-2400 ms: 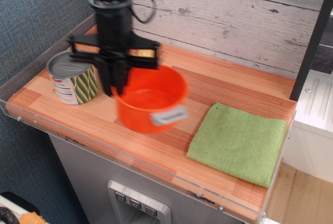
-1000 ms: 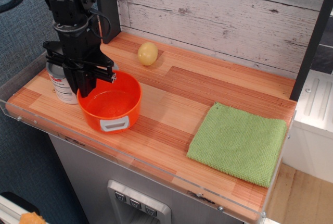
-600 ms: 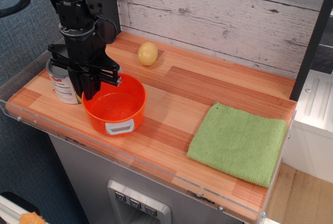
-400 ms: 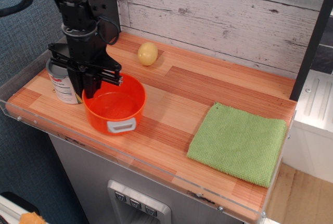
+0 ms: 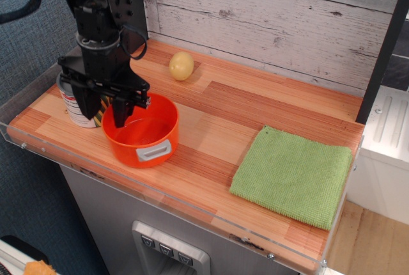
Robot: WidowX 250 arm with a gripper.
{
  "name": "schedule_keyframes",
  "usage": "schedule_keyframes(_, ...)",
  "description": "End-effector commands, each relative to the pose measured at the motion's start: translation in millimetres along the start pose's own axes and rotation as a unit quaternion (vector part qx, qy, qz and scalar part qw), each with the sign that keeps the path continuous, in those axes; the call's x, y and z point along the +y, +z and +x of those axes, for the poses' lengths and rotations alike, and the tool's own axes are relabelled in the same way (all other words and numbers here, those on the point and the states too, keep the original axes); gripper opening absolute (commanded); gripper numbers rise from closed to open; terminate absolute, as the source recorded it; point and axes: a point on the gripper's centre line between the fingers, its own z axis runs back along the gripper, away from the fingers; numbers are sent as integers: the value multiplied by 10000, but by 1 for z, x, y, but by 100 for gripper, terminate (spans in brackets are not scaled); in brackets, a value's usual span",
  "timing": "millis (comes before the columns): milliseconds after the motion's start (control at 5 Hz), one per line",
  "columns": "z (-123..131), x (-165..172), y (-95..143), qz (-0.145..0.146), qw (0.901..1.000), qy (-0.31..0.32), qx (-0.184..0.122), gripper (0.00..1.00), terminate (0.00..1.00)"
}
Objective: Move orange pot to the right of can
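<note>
Nearest the camera runs the clear plastic edge of the striped reddish wooden worktop (image 5: 211,179), which carries everything here. Toward its right front lies a square green microfibre cloth (image 5: 293,176), flat and well apart from the other things.

At the left front sits the round bright orange plastic pot (image 5: 142,132), upright on the worktop, with one grey loop handle (image 5: 153,153) facing the camera. Its inside looks empty.

Just behind and to the left of the pot stands the short tin can with a white label and green-and-yellow leaf stripes (image 5: 76,107), largely hidden by the arm. The pot is immediately to the can's right as seen from the camera; whether the two touch cannot be told, since the gripper covers the gap.

The black gripper (image 5: 102,110) hangs over the pot's left rim with its two fingers spread apart: one finger (image 5: 119,110) reaches down at the pot's rim, the other (image 5: 87,103) comes down in front of the can. The fingers are parted and clamp nothing.

Further back, near the wall, a small yellow potato-shaped ball (image 5: 181,65) rests on the worktop, apart from the pot. Behind it rises a wall of pale weathered wooden planks (image 5: 275,19).
</note>
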Motion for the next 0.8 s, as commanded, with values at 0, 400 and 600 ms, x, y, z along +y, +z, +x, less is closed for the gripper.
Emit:
schedule_keyframes(0, 14, -4, 45, 132, 9988, 63, -462, 100, 0)
schedule_keyframes(400, 25, -18, 86, -51, 9984, 386, -410, 100, 0)
schedule_keyframes(600, 31, -14, 98, -141, 9977, 465, -470, 100, 0)
